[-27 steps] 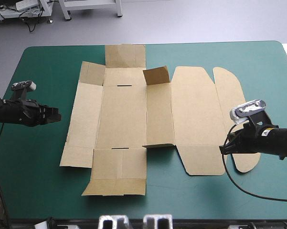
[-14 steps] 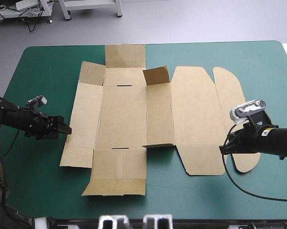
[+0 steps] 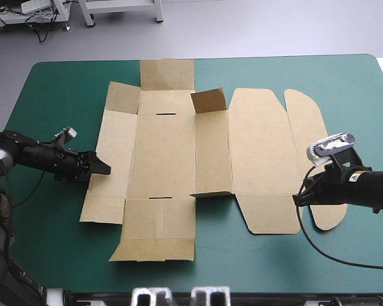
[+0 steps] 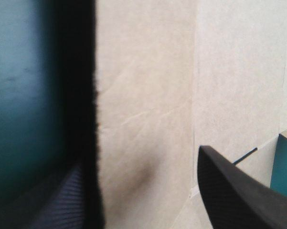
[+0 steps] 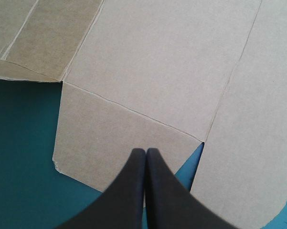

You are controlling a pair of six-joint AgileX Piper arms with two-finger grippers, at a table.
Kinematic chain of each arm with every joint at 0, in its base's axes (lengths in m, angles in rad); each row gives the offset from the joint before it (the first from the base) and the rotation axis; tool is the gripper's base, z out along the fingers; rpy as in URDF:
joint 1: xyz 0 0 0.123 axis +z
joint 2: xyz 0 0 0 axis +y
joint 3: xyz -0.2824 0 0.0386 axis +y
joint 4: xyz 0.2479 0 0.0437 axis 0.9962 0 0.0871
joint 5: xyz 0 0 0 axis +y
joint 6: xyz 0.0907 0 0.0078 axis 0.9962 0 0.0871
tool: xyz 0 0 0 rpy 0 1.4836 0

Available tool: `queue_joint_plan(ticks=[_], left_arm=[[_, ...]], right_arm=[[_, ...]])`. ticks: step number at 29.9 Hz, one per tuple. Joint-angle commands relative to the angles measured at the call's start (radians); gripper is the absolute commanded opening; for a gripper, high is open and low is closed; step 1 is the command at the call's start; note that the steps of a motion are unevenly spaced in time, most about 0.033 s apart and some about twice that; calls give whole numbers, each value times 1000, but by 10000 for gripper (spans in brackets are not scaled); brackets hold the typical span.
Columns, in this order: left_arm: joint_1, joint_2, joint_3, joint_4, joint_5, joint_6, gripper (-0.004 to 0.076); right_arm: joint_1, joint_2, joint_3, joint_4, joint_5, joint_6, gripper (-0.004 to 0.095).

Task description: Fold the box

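- The box (image 3: 178, 159) lies as a flat brown sheet across the middle of the table, on the teal-green cover (image 3: 51, 95), and has not shifted from where it lay earlier
- Almost all of its panels rest flat; only one small flap (image 3: 209, 101) toward the far side, near the middle of the sheet, stands raised, as it did before
- The left side panel (image 3: 113, 153) is still flat, its outer edge lying on the cover
- The left gripper (image 3: 103, 167) is what has changed: earlier it hung well out over the bare cover beside the table's left edge, and it has since travelled inward, so its tip now sits right at the outer edge of that left side panel
- In the left wrist view its black fingers (image 4: 239, 195) stand wide apart, one over the brown board, the other out on the cover side, with the board's edge running between them; whether the outer finger is under the board I cannot tell
- The right gripper (image 3: 297, 199) has not moved: it hovers over the near-right part of the sheet, its fingers (image 5: 133, 191) pressed together in one pointed arch, holding nothing
- My reading is that folding has barely begun and the left arm has just finished its approach; the likely next step is to pinch or lift that side panel to raise a wall, while the idle right arm could steady the sheet so it does not slide
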Motion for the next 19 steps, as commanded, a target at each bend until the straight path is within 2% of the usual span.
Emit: queue_joint_plan(ticks=[1,6,8,10,15,16,19], left_arm=[[-61,-31,-11,-49,93,8,461],[-104,-31,-11,-60,93,6,458],[-102,-31,-11,-91,93,4,421],[-102,-31,-11,-121,90,4,341],[-102,-31,-11,-147,63,8,25],[-102,-31,-11,-144,58,8,-8],[-102,-31,-11,-137,40,10,-10]], right_arm=[[2,-11,-21,23,-37,-12,-15],[2,-11,-21,23,-37,-12,-15],[2,-11,-21,26,-37,-12,-15],[2,-11,-21,26,-37,-12,-15],[2,-11,-21,27,-31,-12,-15],[2,-11,-21,29,-29,-12,-15],[2,-11,-21,29,-29,-12,-15]])
